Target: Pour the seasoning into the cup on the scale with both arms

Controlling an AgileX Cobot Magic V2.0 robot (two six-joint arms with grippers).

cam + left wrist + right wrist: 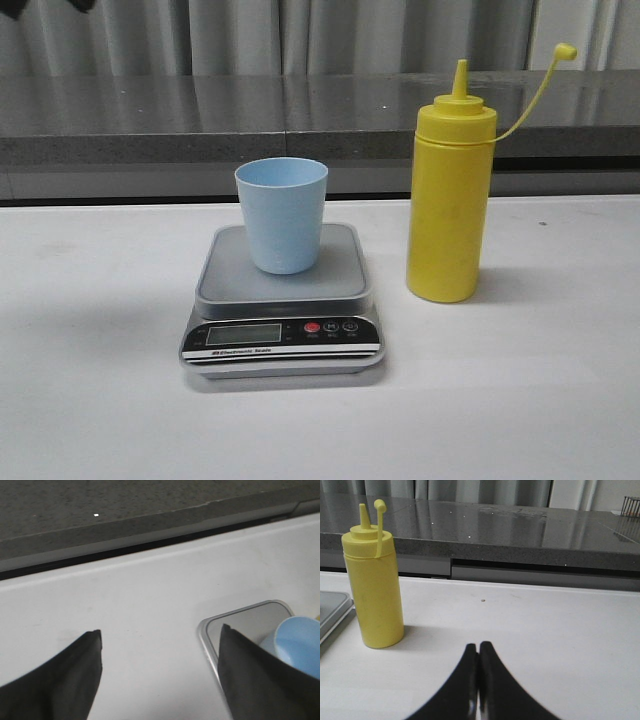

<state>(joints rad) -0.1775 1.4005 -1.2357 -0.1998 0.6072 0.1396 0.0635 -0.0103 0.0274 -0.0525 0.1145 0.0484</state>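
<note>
The light blue cup (282, 214) stands upright on the platform of the silver-grey scale (283, 298) at the table's middle. The yellow seasoning bottle (449, 194) stands upright to the right of the scale, its cap hanging off on a tether. Only my left gripper's fingertips show in the front view, at the top left edge. In the left wrist view my left gripper (160, 634) is open and empty above the table, beside the scale's corner (235, 617) and the cup (300, 642). In the right wrist view my right gripper (479, 647) is shut and empty, well apart from the bottle (372, 587).
A white table (100, 400) bears everything. A dark grey counter ledge (150, 120) runs along its far edge, with grey curtains behind. The scale's black front panel has an LCD and a red button (312, 327).
</note>
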